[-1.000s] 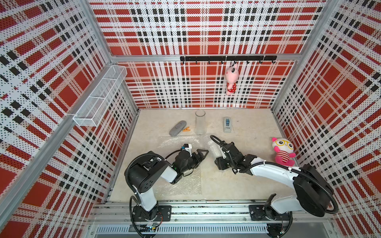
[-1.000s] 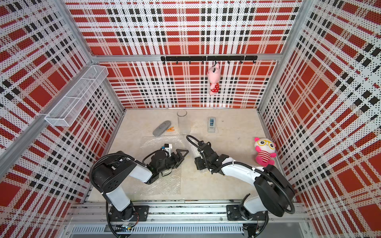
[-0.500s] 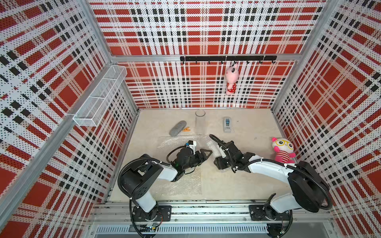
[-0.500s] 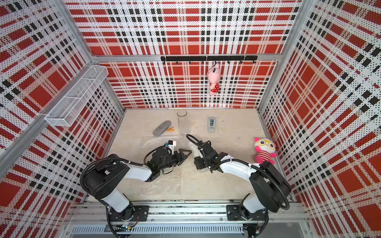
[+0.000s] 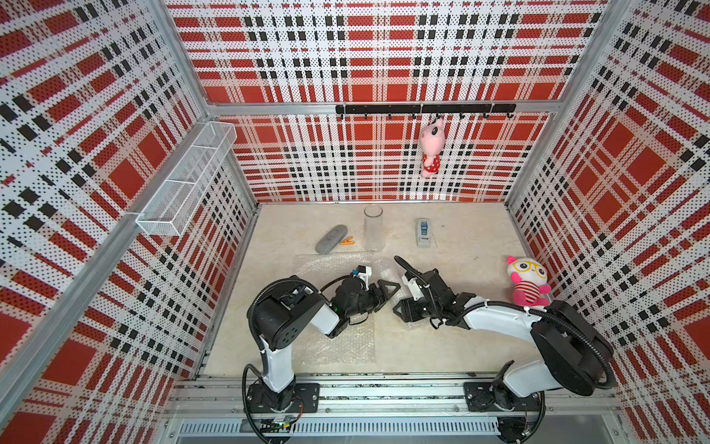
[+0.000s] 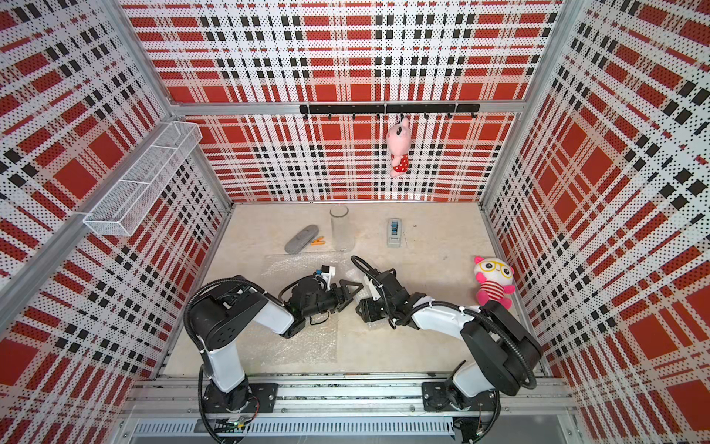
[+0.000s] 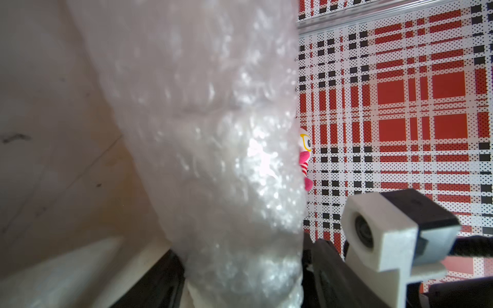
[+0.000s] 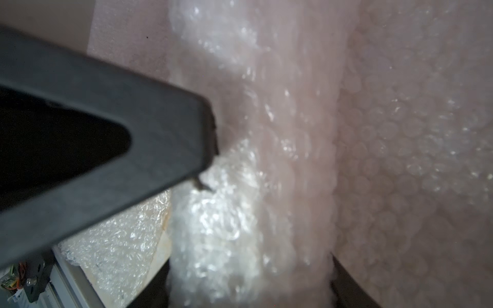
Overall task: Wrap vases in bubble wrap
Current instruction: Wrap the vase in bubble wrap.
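A clear glass vase (image 5: pixel 374 228) stands upright at the back of the floor in both top views. A roll of bubble wrap (image 7: pixel 213 133) lies low between my two arms. What it holds shows only as a pale shape, so the white vase is hidden. My left gripper (image 7: pixel 240 280) is closing on one end of the roll, a dark finger on each side. My right gripper (image 8: pixel 248 280) is shut on the other end (image 8: pixel 266 133). In a top view the left gripper (image 5: pixel 388 294) and right gripper (image 5: pixel 399 307) nearly meet. A flat bubble wrap sheet (image 5: pixel 338 342) lies under the left arm.
A grey oval case (image 5: pixel 331 239) and an orange clip (image 5: pixel 347 241) lie left of the glass vase. Right of it is a grey tape dispenser (image 5: pixel 423 232). A plush doll (image 5: pixel 526 282) sits by the right wall, behind my right arm. A wire basket (image 5: pixel 184 180) hangs on the left wall.
My left gripper has moved right, toward the right gripper, and its jaws have narrowed onto the wrapped roll. The right gripper has shifted only slightly.
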Robot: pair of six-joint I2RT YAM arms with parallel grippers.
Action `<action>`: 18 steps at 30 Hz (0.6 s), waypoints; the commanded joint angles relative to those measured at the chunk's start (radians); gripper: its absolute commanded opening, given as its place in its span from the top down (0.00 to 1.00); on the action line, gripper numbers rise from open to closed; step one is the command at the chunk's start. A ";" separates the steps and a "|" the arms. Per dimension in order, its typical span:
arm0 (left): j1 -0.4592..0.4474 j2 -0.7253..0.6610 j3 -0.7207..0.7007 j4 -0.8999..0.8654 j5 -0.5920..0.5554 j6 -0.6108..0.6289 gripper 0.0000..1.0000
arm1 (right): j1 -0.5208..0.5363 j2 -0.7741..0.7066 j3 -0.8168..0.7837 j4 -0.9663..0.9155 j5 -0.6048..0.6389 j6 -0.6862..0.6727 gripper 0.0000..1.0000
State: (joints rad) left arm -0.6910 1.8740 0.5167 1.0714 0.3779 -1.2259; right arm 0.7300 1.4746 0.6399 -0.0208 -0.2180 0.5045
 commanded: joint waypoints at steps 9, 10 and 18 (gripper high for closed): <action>0.004 0.029 0.024 0.093 0.020 0.002 0.36 | 0.026 -0.024 -0.028 0.231 -0.143 0.037 0.69; 0.004 0.028 0.021 0.092 0.017 0.003 0.38 | 0.026 -0.018 -0.026 0.224 -0.136 0.036 0.69; 0.011 0.025 0.002 0.074 0.007 0.018 0.65 | 0.027 -0.035 -0.022 0.157 -0.073 0.020 0.48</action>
State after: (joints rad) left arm -0.6857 1.8954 0.5243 1.1217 0.3859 -1.2499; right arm 0.7448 1.4746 0.6010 0.1143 -0.2913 0.5415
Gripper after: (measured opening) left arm 0.644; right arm 0.616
